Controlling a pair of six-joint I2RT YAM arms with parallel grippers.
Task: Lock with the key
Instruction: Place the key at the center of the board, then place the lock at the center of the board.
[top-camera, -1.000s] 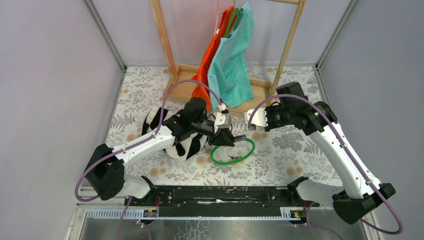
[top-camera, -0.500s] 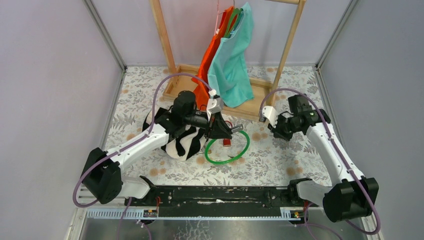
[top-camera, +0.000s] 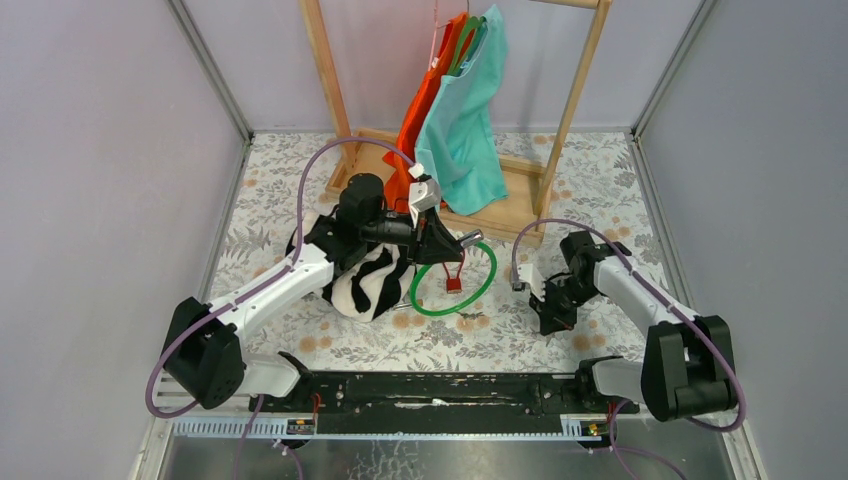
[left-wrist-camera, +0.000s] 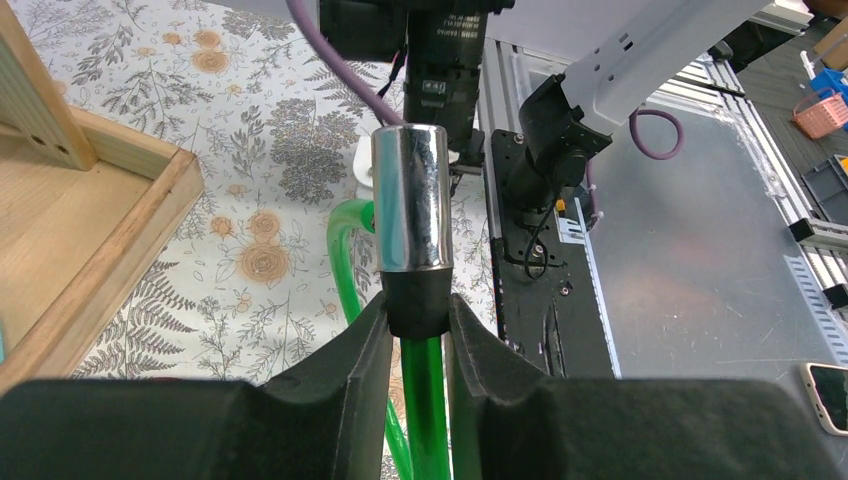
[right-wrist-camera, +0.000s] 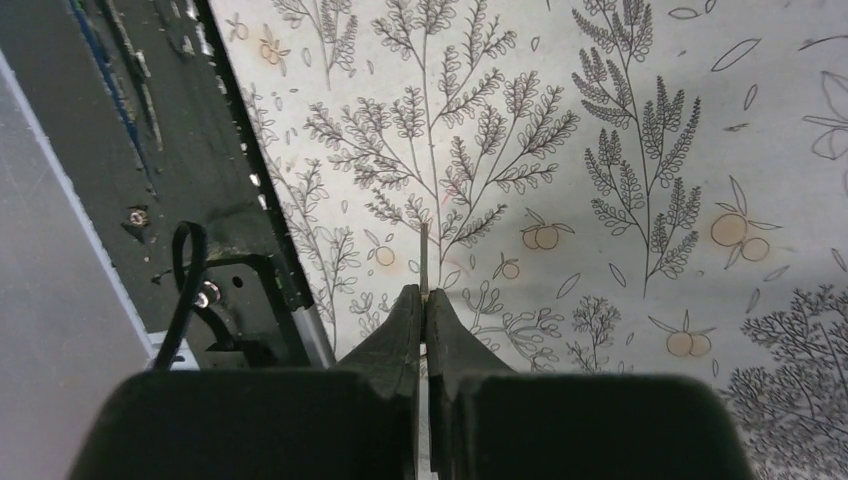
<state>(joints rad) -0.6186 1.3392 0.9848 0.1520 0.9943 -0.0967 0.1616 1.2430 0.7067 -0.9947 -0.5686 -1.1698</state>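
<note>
The whole scene is taken in by the top view from above and behind the arm bases (top-camera: 215, 360), faced toward the far wall (top-camera: 390, 60), at a distance. The left wrist view is set close behind its own fingers (left-wrist-camera: 335, 370) and the lock (left-wrist-camera: 410, 210), faced toward the near right. The right wrist view is held low behind the key (right-wrist-camera: 424, 255), faced down. The flowered cloth (top-camera: 600, 330) and the black rail (top-camera: 450, 388) are shared by all three.
</note>
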